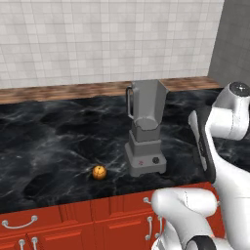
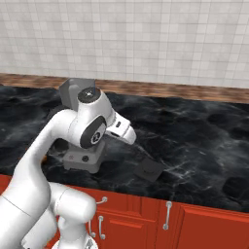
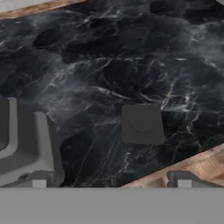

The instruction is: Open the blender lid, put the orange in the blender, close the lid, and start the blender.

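Left base view. The blender stands on the black marble counter, its jar open at the top. The orange lies on the counter just left of the blender's base, near the front edge. Judged risk: a round fruit this close to the edge may roll off if nudged rather than gripped squarely.

Right base view. The blender lid lies flat on the counter, right of the blender and apart from it. The arm's upper links hide most of the jar. Judged risk: a swing toward the orange could clip the tall jar and tip it.

Hand view. The lid sits at centre, below the camera, with the blender's base at left. The claw shows two tips set wide apart, holding nothing. Judged risk: the lid, being thin and flat, may slip when picked up again.
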Controlling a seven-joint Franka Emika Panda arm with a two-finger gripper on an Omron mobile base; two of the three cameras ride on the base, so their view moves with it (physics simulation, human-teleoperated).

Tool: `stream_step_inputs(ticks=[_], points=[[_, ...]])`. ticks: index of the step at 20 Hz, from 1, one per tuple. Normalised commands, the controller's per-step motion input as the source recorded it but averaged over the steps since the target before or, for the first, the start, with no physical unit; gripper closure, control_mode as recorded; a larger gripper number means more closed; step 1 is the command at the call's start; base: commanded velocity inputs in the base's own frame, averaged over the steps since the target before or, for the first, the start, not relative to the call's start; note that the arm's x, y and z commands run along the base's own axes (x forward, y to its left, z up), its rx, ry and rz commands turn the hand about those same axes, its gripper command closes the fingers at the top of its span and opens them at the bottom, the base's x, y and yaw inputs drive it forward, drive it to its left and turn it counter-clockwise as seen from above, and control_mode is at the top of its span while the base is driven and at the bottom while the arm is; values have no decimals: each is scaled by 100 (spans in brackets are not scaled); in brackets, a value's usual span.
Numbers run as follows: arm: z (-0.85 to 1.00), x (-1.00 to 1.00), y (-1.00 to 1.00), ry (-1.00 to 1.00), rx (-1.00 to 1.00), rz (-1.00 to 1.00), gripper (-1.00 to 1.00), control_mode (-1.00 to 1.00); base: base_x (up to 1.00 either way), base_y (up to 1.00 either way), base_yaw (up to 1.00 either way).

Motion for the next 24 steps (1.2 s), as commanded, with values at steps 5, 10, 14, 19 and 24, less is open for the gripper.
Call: stream_step_inputs(ticks=[5,10,14,19,24], points=[[82,-56,34,-8,-8,-1,-100,-100,0,0,0],[44,-57,43,-1,-4,-2,-100,-100,0,0,0],[1,-48,53,1,-2,0,-100,-100,0,0,0],[-9,-51,47,3,-2,0,-100,-100,0,0,0],[-14,-41,65,6,-4,0,-100,-100,0,0,0]])
